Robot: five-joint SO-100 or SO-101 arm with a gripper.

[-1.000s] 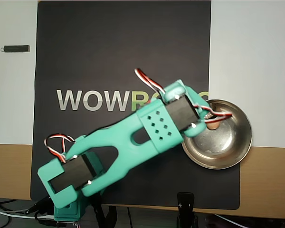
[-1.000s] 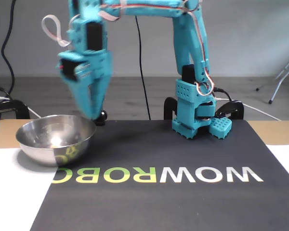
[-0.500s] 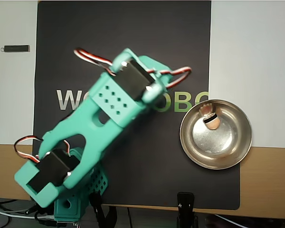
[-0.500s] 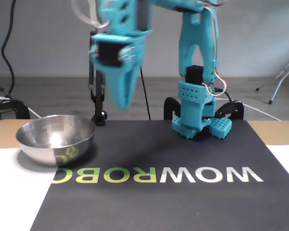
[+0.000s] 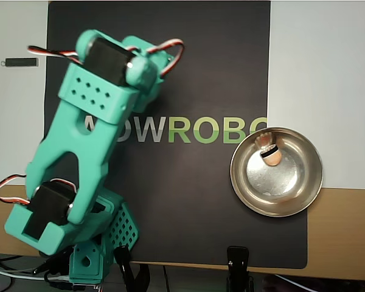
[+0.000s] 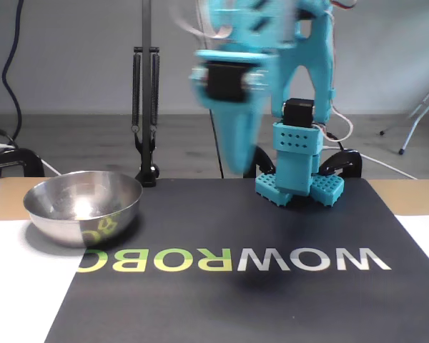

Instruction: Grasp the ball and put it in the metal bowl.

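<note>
With the ball (image 5: 271, 156) resting inside the metal bowl (image 5: 304, 188) at right, the task looks done. The blurred gripper (image 6: 236, 161) hangs mid-frame; I can't tell its spread

Teal printed arm (image 5: 79, 158); black servo blocks; perforated panels; looping red, white and black cables (image 5: 170, 52).

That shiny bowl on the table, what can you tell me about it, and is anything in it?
The metal bowl is round, shallow and silver-coloured, with a mirror-like inside. It sits upright, partly on the dark printed mat, at the right in the overhead view. The small peach-tan ball rests inside near the upper rim. In the fixed view the bowl's wall reflects the mat's letters. Nothing else touches it.
</note>
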